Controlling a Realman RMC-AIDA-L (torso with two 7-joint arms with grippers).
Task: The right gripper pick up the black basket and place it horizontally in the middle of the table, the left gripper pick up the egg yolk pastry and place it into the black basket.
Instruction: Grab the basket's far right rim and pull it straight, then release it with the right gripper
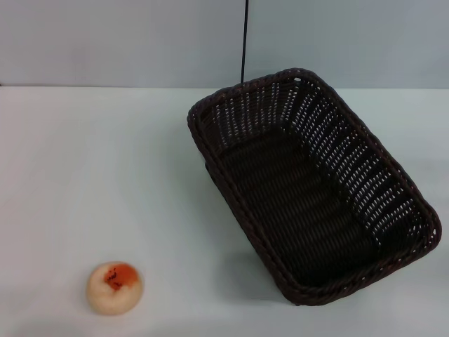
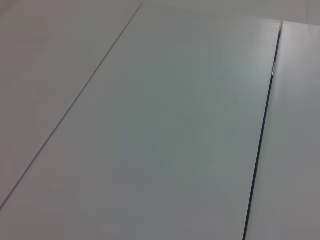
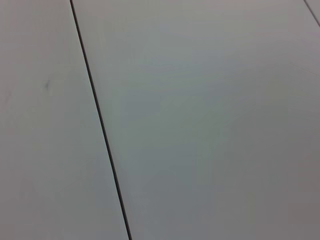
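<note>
No part of the robot visible.

Neither of my grippers is showing in any view, so I am not seeing whether their fingers are spread or closed. Both wrist cameras are showing only pale flat panels crossed by thin dark seams, and I am not able to tell what surface those are. In the head view the black basket (image 1: pixel 309 186) is hiding the table (image 1: pixel 105 175) beneath it, and its raised near wall is covering part of its own floor. The egg yolk pastry (image 1: pixel 114 287) is hiding its underside, and the marks on its orange patch are too small to read
</note>
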